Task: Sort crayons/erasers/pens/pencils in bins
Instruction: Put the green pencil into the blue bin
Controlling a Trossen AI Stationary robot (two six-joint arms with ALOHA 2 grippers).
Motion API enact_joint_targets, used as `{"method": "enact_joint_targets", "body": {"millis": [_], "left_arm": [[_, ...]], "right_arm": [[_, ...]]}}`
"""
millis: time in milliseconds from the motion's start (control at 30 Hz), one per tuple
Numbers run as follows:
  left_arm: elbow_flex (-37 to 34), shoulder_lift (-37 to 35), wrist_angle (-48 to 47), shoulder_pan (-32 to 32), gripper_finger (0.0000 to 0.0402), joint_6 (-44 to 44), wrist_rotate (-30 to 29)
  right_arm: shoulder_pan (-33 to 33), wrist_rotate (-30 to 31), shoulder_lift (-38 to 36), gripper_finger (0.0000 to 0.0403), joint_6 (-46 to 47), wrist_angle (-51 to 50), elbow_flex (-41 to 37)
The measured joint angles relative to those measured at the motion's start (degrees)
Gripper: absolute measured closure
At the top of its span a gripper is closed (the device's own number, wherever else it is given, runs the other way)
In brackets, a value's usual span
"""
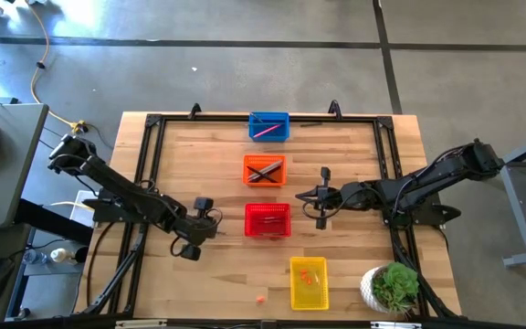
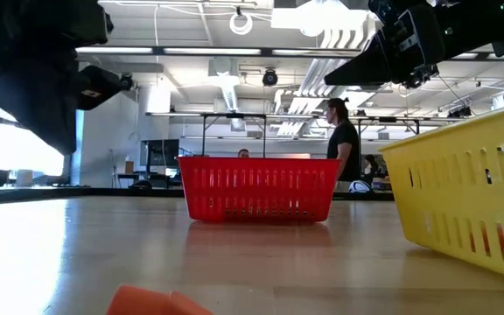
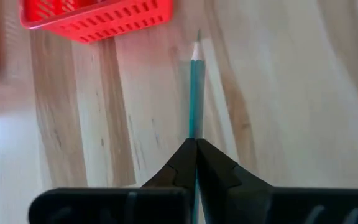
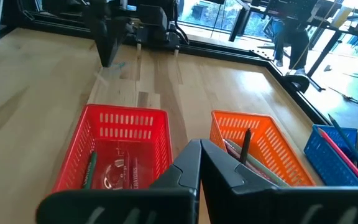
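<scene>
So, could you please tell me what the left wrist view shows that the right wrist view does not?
Only the left wrist view shows the teal pencil clamped in the left jaws over bare table. Only the right wrist view shows the blue bin, what lies inside the orange bin, and the right jaws, shut and empty. Both show the red bin and the orange bin.

A grey concrete floor [image 1: 245, 64] surrounds the wooden table [image 1: 217, 274] — a yellow cable [image 1: 36, 68] trails across it. Beyond the table, ceiling lights [image 2: 234, 51] glow and a person [image 2: 344, 144] stands.
</scene>
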Motion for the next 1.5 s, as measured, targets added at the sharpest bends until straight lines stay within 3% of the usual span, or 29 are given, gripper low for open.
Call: {"method": "enact_joint_targets", "body": {"millis": [267,433,833,1000,1200,1500], "left_arm": [[0.07,3.64,2.06,0.11,0.0401,-0.01,0.14],[0.04,5.05,1.34,0.86,0.0396,-1.6,-2.78],[-0.47,4.85,-7.91,13.67,0.0299,-7.99,-3.08],[-3.64,4.88,-5.85,19.53,0.0281,-7.52,2.32],[-7.38,4.7,-0.86,22.08,0.0297,-8.0,5.03],[-7.85,4.74,-1.39,21.69,0.038,-5.52,5.86]], "right_arm": [[0.01,-0.01,0.0,0.0403,-0.17,0.22,0.0],[0.01,-0.01,0.0,0.0403,-0.2,0.18,0.0],[0.01,-0.01,0.0,0.0403,-0.31,0.17,0.0],[0.01,-0.01,0.0,0.0403,-0.38,0.15,0.0],[0.01,-0.01,0.0,0.0403,-0.4,0.14,0.0],[0.0,-0.01,0.0,0.0403,-0.4,0.16,0.0]]}}
